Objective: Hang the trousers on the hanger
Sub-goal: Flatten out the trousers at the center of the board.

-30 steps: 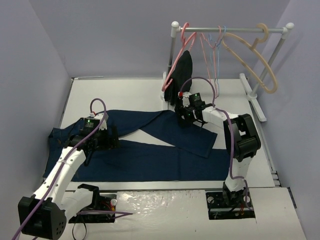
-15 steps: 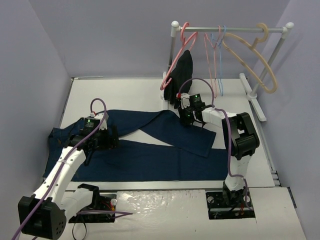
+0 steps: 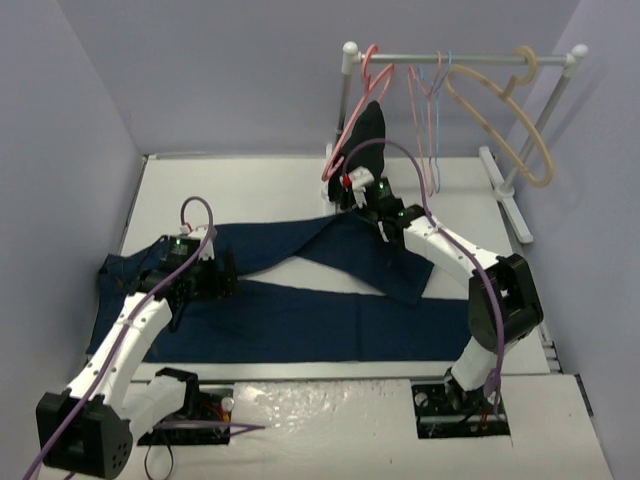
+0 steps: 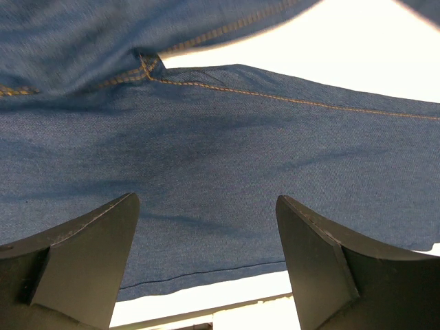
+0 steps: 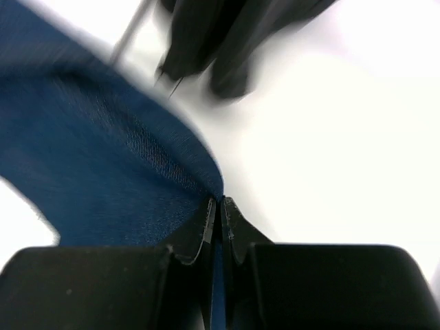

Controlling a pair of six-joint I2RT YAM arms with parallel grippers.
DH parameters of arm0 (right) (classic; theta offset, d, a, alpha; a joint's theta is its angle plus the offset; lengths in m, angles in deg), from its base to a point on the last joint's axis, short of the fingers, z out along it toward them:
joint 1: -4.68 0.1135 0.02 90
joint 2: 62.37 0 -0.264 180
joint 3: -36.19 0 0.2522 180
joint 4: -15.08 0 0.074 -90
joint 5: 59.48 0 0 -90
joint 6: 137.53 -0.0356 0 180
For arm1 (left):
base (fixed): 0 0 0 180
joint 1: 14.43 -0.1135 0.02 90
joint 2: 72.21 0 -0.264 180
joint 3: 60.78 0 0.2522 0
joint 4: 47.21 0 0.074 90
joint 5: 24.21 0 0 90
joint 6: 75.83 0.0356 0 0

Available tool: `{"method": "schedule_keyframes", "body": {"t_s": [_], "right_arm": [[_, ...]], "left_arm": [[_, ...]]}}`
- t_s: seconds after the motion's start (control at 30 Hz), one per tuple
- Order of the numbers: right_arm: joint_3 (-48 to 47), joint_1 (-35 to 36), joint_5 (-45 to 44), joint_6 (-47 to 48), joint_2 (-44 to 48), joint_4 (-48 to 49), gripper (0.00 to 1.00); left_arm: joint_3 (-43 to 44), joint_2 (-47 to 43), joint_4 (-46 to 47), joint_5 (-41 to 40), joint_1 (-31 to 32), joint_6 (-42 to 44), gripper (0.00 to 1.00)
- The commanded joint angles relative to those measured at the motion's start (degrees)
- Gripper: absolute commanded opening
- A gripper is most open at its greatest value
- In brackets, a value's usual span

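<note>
The right hand (image 5: 220, 206) is pinched shut on a thin edge of the trousers (image 3: 300, 320), which lie spread on the counter (image 3: 250, 190); the left hand (image 4: 206, 199) hovers wide over the denim. So slim a bite may slip once the heavy cloth lifts, or drag into the black garment (image 3: 367, 130) near the hanger (image 3: 438, 150) on the rail (image 3: 480, 57).

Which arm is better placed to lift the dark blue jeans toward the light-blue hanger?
Right. The right gripper is shut on the dark navy denim trousers, near the thin light-blue wire hanger on the rail. The left gripper hangs open over the trousers, farther away.
</note>
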Motion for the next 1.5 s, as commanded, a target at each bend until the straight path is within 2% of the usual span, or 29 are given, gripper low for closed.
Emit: {"method": "schedule_keyframes", "body": {"t_s": [0.0,0.1,0.17,0.27,0.3,0.43,0.5,0.53,0.6,0.67,0.83,0.9,0.97,1.07,1.13,1.27,1.47], "right_arm": [[-4.74,4.76,-27.75,10.18,10.45,5.36,0.0],[-1.75,9.1,-36.46,16.56,15.63,9.94,0.0],[0.41,11.28,-38.12,16.82,17.18,9.56,0.0],[5.29,15.58,-38.34,11.43,20.1,4.42,0.0],[6.09,17.81,-37.84,6.4,20.82,0.24,0.0],[12.3,24.51,-30.75,-11.74,22.37,-8.22,0.11],[13.98,27.63,-25.34,-20.13,22.52,-11.47,0.24],[13.26,30.12,-25.95,-21.53,21.53,-12.82,0.34],[9.39,34.65,-28.53,-27.13,19.12,-17.49,0.41],[6.14,33.66,-23.61,-30.99,17.28,-20.36,0.47],[4.79,29.05,-16.58,-37.61,17.31,-20.96,0.51],[6.76,24.33,-17.24,-41.42,19.97,-21.04,0.57],[9.8,15.61,-14.91,-43.41,21.68,-20.96,0.64],[12.8,3.13,-4.32,-40.81,23.01,-18.61,0.72],[14.13,-2.34,1.73,-39.66,23.35,-16.66,0.74],[15.99,-8.74,9.41,-38.42,22.26,-14.64,0.77],[21.25,-13.46,16.58,-38.42,18.71,-9.05,0.78]], "left_arm": [[1.79,-0.59,1.62,-1.84,0.18,0.06,0.78],[1.83,-0.99,1.5,-2.72,0.09,-0.27,0.77],[1.91,-1.09,1.49,-3.0,0.09,-0.28,0.78],[1.83,-1.17,1.2,-3.3,0.09,-0.54,0.77],[1.83,-1.1,1.06,-3.45,0.09,-0.54,0.77],[1.83,-1.27,0.96,-3.66,0.25,-0.63,0.77],[1.83,-1.26,0.86,-3.92,0.17,-0.63,0.77],[1.83,-1.19,0.72,-4.12,0.1,-0.63,0.77],[1.91,-1.06,0.44,-4.43,0.11,-0.65,0.77],[1.95,-0.88,0.4,-4.51,0.14,-0.68,0.77],[2.1,-0.75,0.27,-4.48,0.18,-0.46,0.78],[2.18,-0.83,0.35,-4.25,0.18,-0.46,0.77],[2.07,-0.74,0.53,-3.97,0.09,-0.55,0.77],[1.92,-0.56,0.7,-3.45,0.14,-0.54,0.78],[1.92,-0.48,0.7,-3.25,0.09,-0.54,0.77],[1.87,-0.74,0.92,-2.84,0.09,-0.54,0.78],[1.87,-0.83,0.96,-2.57,0.14,-0.41,0.78]]}}
